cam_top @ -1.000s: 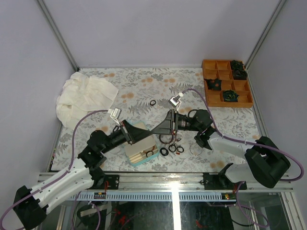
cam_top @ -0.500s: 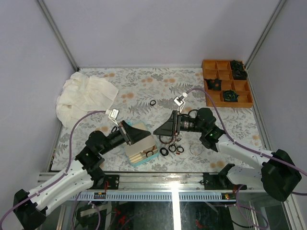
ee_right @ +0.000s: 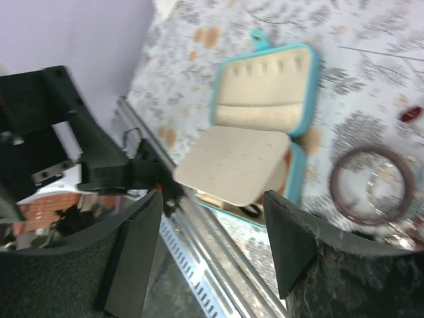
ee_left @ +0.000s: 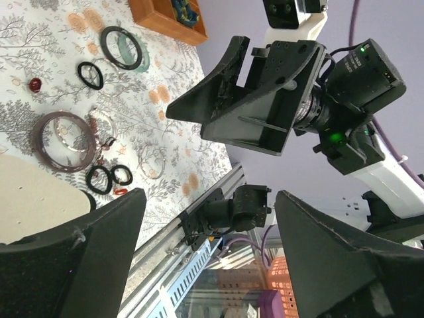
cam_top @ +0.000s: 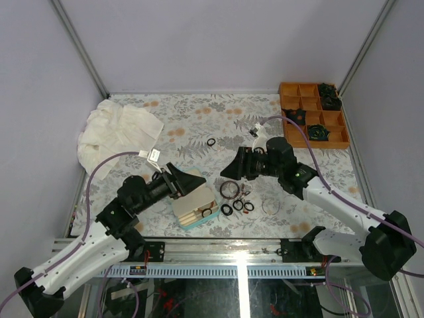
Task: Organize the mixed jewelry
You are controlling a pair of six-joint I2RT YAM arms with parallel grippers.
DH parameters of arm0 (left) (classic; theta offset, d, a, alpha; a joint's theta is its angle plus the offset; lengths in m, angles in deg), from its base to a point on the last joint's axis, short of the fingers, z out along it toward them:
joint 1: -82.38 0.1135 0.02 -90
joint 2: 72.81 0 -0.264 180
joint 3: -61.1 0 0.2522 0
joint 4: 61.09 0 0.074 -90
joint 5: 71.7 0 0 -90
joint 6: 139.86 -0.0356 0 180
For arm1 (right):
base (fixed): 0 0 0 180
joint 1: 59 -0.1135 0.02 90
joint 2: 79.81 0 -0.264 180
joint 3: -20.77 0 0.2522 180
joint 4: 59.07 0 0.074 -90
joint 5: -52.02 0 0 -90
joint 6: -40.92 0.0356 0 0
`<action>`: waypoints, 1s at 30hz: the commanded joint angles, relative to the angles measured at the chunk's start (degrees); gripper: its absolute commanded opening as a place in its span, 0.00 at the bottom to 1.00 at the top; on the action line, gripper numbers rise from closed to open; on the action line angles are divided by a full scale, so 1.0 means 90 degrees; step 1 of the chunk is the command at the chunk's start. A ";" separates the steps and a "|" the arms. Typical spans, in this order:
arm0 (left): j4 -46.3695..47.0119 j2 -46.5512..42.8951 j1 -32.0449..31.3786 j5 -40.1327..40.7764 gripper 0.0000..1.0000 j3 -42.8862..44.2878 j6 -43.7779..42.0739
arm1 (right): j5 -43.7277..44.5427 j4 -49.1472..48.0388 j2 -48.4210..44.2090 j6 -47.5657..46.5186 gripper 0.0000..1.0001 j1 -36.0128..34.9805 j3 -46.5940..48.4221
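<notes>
Blur is smearing the right wrist view, and the left end effector (cam_top: 186,180) is hiding part of the teal case (cam_top: 192,215). It and the right end effector (cam_top: 230,169) are both gaping wide, gripping nothing. The mixed jewelry (cam_top: 238,206) is lying on the desk (cam_top: 199,119) beside the case, just nearward of the right end effector.
</notes>
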 commanded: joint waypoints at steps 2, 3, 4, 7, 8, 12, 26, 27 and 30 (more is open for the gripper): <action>-0.0733 0.0213 0.0045 0.0097 0.79 0.0520 -0.0469 | 0.1473 0.1748 -0.0247 -0.0835 0.69 0.0053 0.0339; -0.0890 0.0273 0.0045 0.0104 0.80 0.0618 -0.0552 | 0.1664 0.1911 -0.0259 -0.0897 0.69 0.0057 0.0337; -0.1048 0.0305 0.0045 0.0117 0.80 0.0691 -0.0611 | 0.1866 0.2040 -0.0272 -0.0929 0.69 0.0071 0.0320; -0.1415 0.0565 0.0044 -0.0051 0.80 0.0958 -0.0878 | 0.2321 0.2423 -0.0397 -0.0945 0.68 0.0083 0.0268; -0.1565 0.0714 0.0043 -0.0110 0.80 0.1045 -0.0961 | 0.2457 0.2542 -0.0459 -0.0940 0.67 0.0080 0.0228; -0.1755 0.1055 0.0039 -0.0289 0.80 0.1031 -0.1014 | 0.2658 0.2806 -0.0709 -0.0850 0.65 0.0081 -0.0094; -0.1759 0.1094 0.0044 -0.0058 0.80 0.0842 -0.1014 | 0.2648 0.2903 -0.1160 -0.0439 0.46 0.0077 -0.1160; -0.1752 0.1091 0.0045 -0.0022 0.80 0.0828 -0.1014 | 0.2654 0.2881 -0.1124 -0.0429 0.43 0.0077 -0.1191; -0.1686 0.1175 0.0044 0.0025 0.80 0.0824 -0.1048 | 0.2663 0.2997 -0.1026 -0.0442 0.39 0.0077 -0.1252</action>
